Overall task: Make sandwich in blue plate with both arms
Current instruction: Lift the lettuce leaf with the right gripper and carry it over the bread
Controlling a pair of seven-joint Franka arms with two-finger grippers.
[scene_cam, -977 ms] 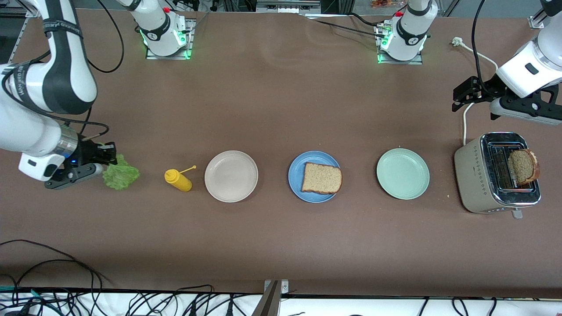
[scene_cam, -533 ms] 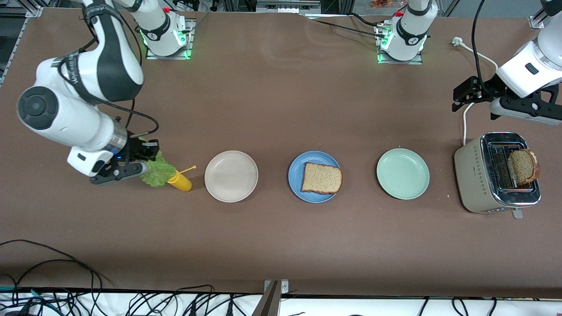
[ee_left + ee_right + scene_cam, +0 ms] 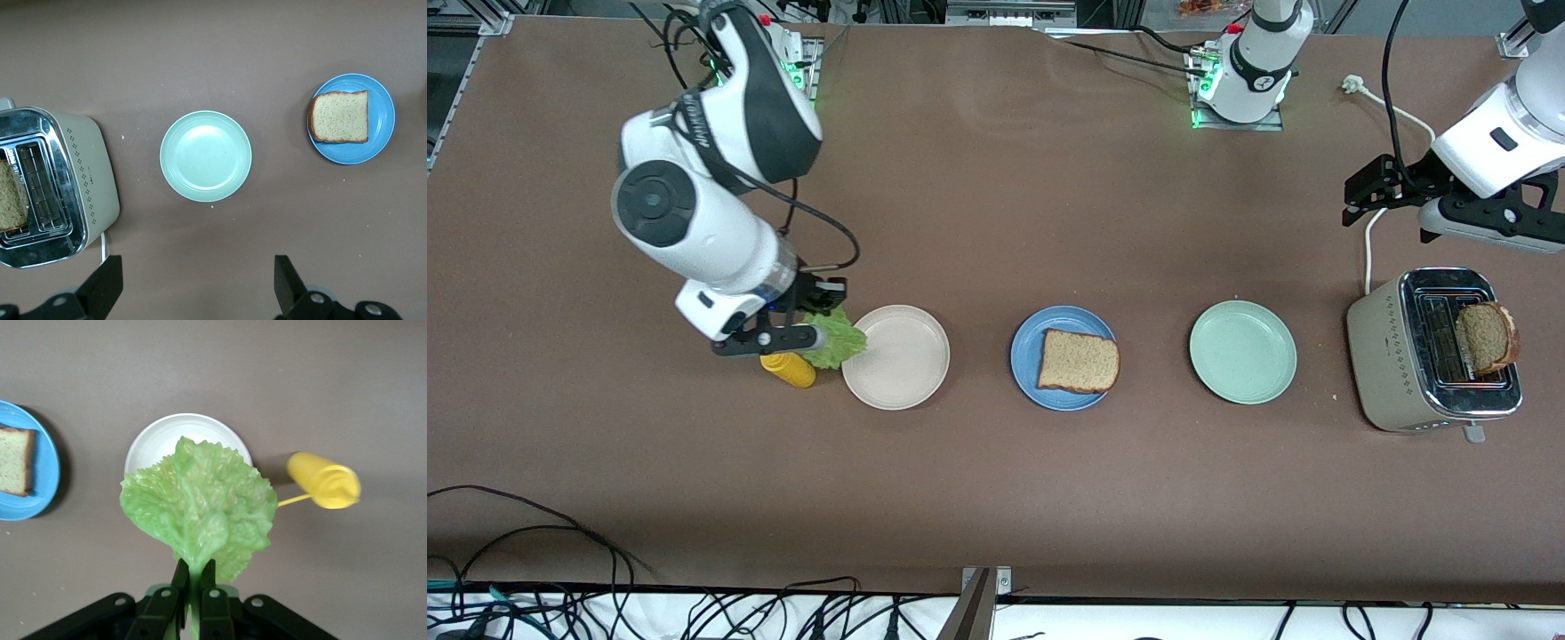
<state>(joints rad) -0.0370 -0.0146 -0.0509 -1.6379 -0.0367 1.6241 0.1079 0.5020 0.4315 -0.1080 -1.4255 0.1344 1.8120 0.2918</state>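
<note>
Lettuce (image 3: 199,503), ruffled and bright green, hangs pinched by its stem in the right gripper (image 3: 194,577), up over the table between the yellow bottle and the beige plate. One bread slice (image 3: 1079,361), brown with darker crust, lies flat on the blue plate (image 3: 1026,354), which sits mid-table between the beige and green plates. The second slice (image 3: 1485,337) stands upright in the toaster's slot at the left arm's end. The left gripper (image 3: 193,287) waits with jaws wide above the table near the toaster
</note>
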